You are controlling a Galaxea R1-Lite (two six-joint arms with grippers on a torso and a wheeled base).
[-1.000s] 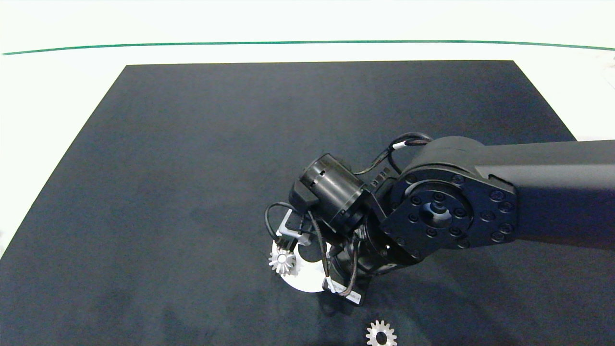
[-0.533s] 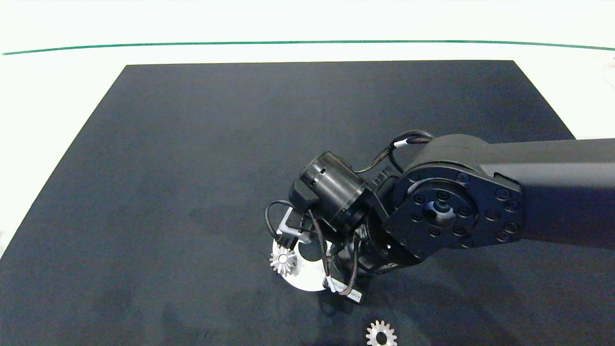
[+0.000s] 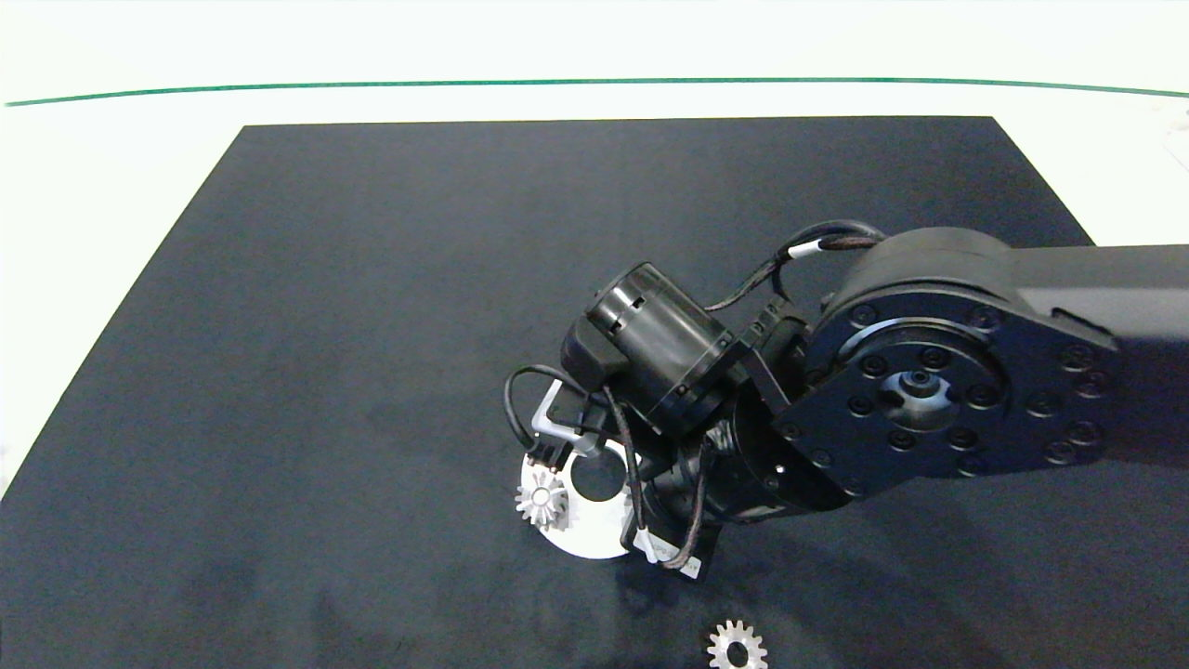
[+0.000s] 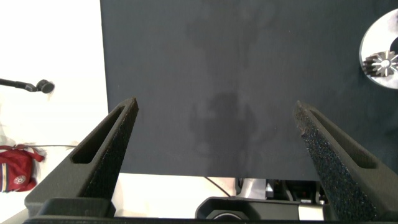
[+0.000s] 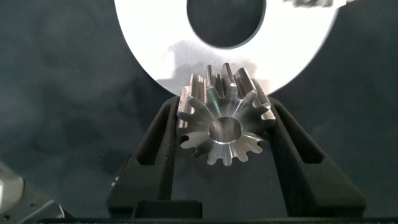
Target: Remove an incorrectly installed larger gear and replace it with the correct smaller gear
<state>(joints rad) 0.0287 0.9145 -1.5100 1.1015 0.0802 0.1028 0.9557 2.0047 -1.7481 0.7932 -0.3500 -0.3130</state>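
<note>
The right claw [image 5: 225, 134] is clamped on a silver gear [image 5: 225, 127], held just above the white ring plate [image 5: 152, 56]; whether it is the larger gear, I cannot tell. A small gear [image 3: 542, 500] sits at the plate's 9 o'clock edge, and a spare gear [image 3: 737, 645] lies at 5 o'clock on the counter. This looks like the removal step; next, carry the gear clear. The left claw [image 4: 214, 130] hangs wide open and empty.

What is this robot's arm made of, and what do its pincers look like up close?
The right arm is matte black: a thick beam ending in a round joint plate ringed with bolts, then a barrel-shaped wrist. Loose black cables with white tags loop around it. The left gripper has two long, dark grey, wedge-shaped fingers with slotted sides and a rough, grainy surface.
</note>
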